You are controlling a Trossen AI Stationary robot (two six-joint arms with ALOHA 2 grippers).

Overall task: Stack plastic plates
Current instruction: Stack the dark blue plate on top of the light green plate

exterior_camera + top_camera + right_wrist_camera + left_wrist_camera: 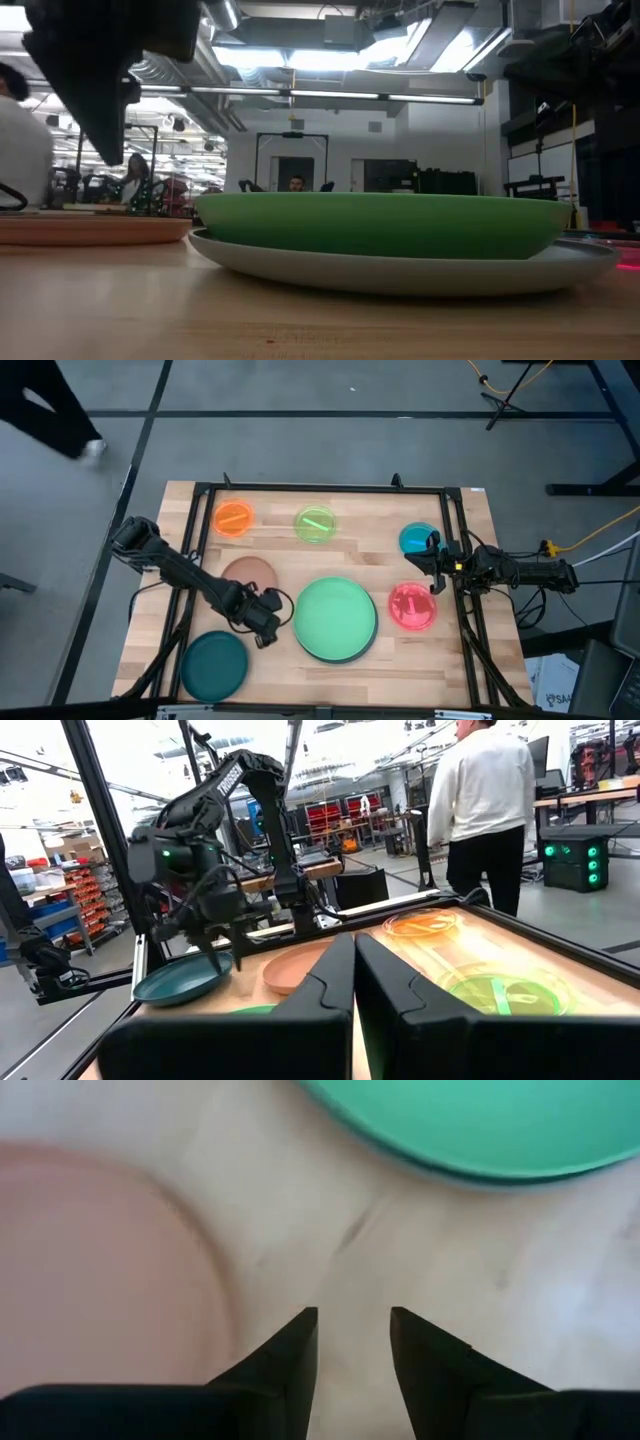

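The large light green plate lies nested in the grey plate at the table's middle. Flat on the wood lie the brown plate, the dark teal plate, and the small orange, lime, blue and pink-red plates. My left gripper hangs open over bare wood between the brown plate and the green plate, pointing steeply down, with nothing between its fingers. My right gripper waits shut at the right edge.
A black rail frame runs around the tabletop. Bare wood shows along the near edge and between the plates. Beyond the table a person stands with their back turned.
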